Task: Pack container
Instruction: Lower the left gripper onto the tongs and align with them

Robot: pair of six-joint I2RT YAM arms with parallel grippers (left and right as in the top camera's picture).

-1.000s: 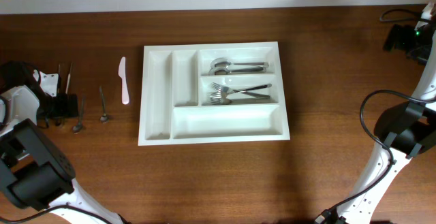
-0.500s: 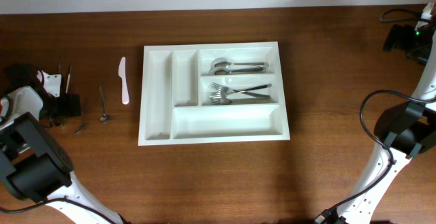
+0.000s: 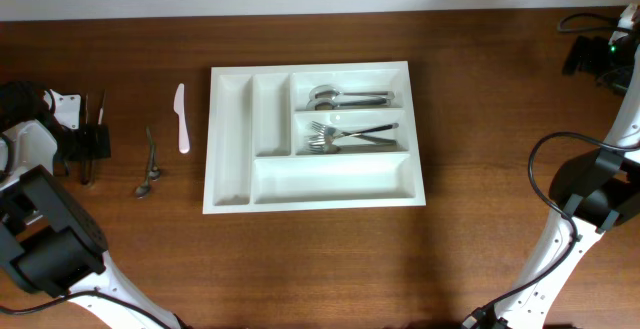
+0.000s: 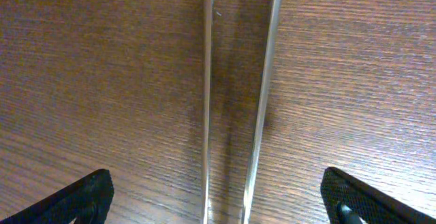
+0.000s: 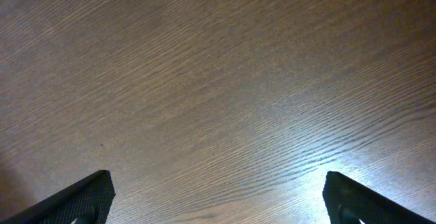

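The container (image 3: 230, 197) is a big white cutlery tray in the middle of the table. Its upper right compartment holds spoons (image 3: 345, 97) and the one below holds forks (image 3: 345, 135). My left gripper (image 3: 90, 151) hovers at the far left edge of the table. In its wrist view, two thin metal handles (image 4: 207, 81) run between the fingers of the left gripper (image 4: 218, 207), which is wide open and touches neither. The right gripper (image 5: 218, 203) is open over bare wood.
A white plastic knife (image 3: 181, 117) lies just left of the tray. A small metal spoon (image 3: 150, 159) lies between the knife and my left gripper. The right arm (image 3: 585, 194) stands along the right edge, with cables near it.
The left gripper has shifted slightly at the table's left edge. A small spoon that lay near it now lies further right, by the other utensil. The right arm is still.
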